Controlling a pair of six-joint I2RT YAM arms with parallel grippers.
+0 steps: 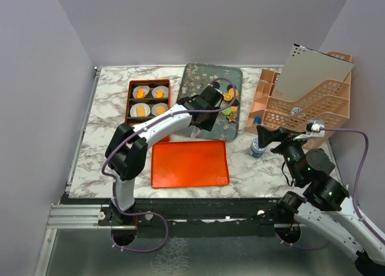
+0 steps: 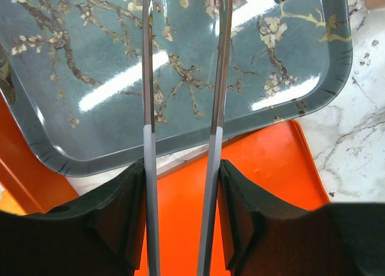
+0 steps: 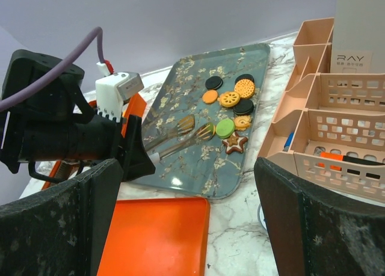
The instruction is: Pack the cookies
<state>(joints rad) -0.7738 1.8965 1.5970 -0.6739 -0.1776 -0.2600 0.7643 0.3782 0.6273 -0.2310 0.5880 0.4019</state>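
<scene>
The cookies [image 3: 229,99] lie in a cluster on the right part of the blue-grey flowered tray [image 3: 180,168]: orange, black, one green [image 3: 225,128] and a brown star [image 3: 234,142]. They also show in the top view [image 1: 230,104]. My left gripper [image 1: 201,110] hovers over the tray, holding metal tongs [image 2: 148,107]. The tongs' fork-like tips [image 3: 194,127] are slightly apart, just left of the green cookie. A red box [image 1: 147,101] holds white paper liners with orange cookies [image 1: 140,94] in them. My right gripper [image 1: 272,136] is open and empty, right of the tray.
An orange lid [image 1: 189,163] lies flat in front of the tray. A peach plastic organizer [image 1: 307,101] with a white board [image 1: 316,71] stands at the right. A small blue-and-white container [image 1: 257,147] sits below my right gripper.
</scene>
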